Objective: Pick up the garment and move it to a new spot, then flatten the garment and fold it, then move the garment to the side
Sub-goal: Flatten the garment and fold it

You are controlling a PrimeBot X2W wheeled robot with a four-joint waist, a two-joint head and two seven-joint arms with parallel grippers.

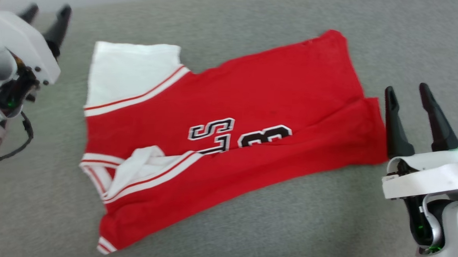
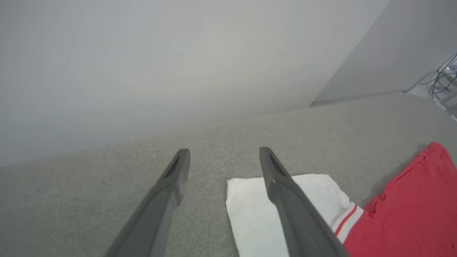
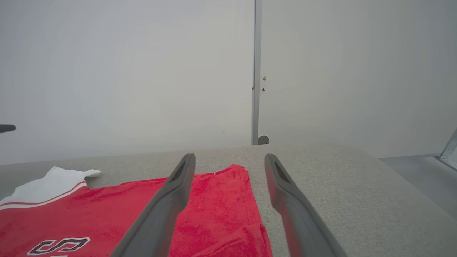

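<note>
Head view: red-and-white T-shirt (image 1: pixel 253 102) half folded on the grey surface (image 1: pixel 255 230).
Flanking it, left gripper (image 1: pixel 48 10) and right gripper (image 1: pixel 406 88): fingers spread apart, grasping nothing.

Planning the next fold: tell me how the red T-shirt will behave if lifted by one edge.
Likely floppy: the red T-shirt lies creased, one side folded over itself. Thin cloth, so probably light and draping. Pushed on the textured grey surface, it may bunch.
</note>
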